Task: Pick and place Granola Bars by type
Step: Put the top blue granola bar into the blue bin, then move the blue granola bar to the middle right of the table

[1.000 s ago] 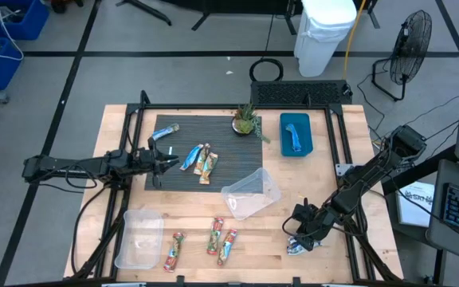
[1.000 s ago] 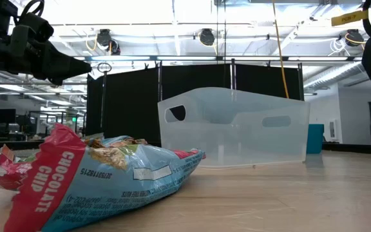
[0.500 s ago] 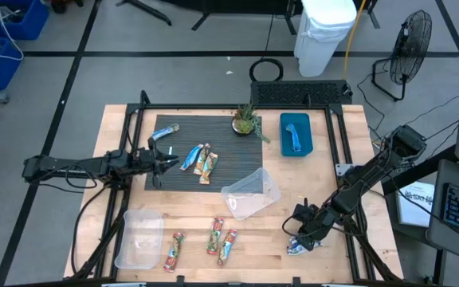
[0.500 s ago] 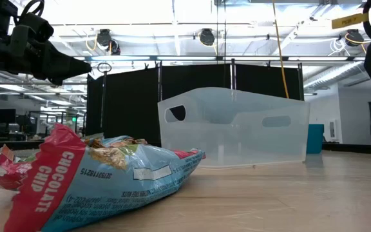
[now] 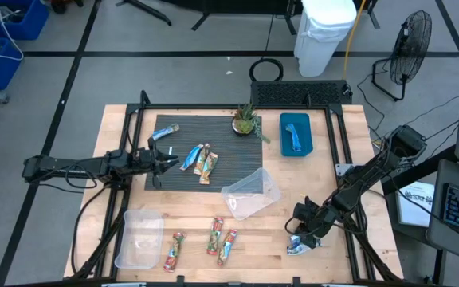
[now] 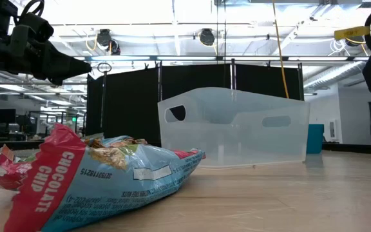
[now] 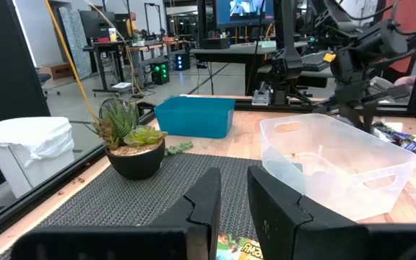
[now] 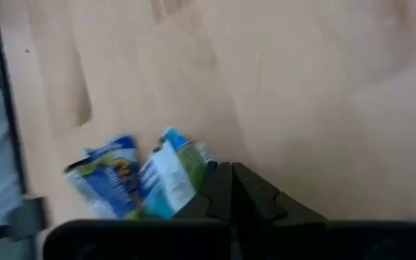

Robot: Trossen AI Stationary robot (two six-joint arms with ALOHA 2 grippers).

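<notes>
Right wrist: gripper (image 8: 230, 189) seemingly beside bars (image 8: 139, 177).

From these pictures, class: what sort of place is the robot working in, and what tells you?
Probably a robotics lab or workshop. Beyond the wooden table stand desks with monitors, a floor fan and blue storage bins, under exposed ceiling ducts.
</notes>
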